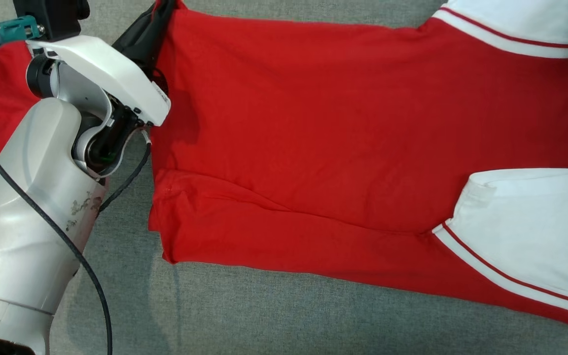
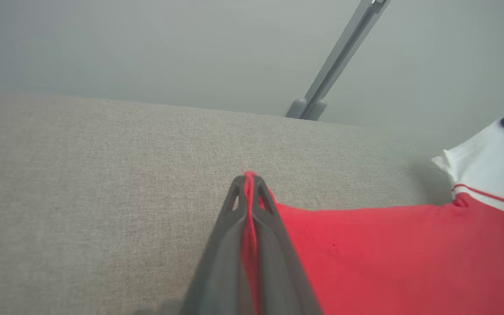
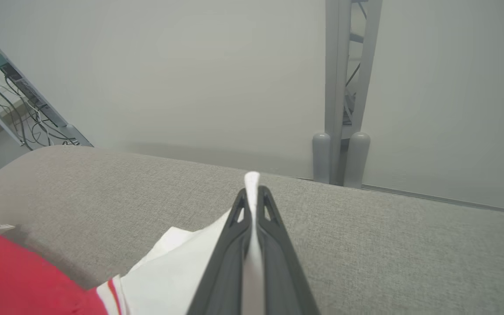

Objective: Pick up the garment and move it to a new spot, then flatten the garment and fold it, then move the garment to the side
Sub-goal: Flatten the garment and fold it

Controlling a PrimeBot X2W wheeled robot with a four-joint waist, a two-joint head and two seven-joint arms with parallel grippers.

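Pinching, left pincer (image 2: 248, 177): I am pressing my two dark fingers together on a red corner of the garment (image 1: 343, 123); a tip of cloth is poking out just past them.
Pinching, right pincer (image 3: 252, 192): I am clamping this one fully closed too, on a white edge of the far sleeve (image 3: 177, 262); a white sliver is sticking up between the tips.
Garment lying: it is stretching flat on the grey cushion (image 1: 264, 315); its long axis is running across me, hem end toward my left, sleeves toward my right.
Direction from pincers: both are gripping the far edge; the body of the cloth is lying back toward me from each.
Near edge: a strip is lying folded over the body; the near sleeve (image 1: 525, 217) is lying tucked in on top.
Nearer arm: my left is sitting at the hem, my right at the shoulder; each is covering its own end.
Coming move, as I am judging it: drawing the far edge toward me for the next fold; both ends should be travelling together, or the cloth may be skewing.
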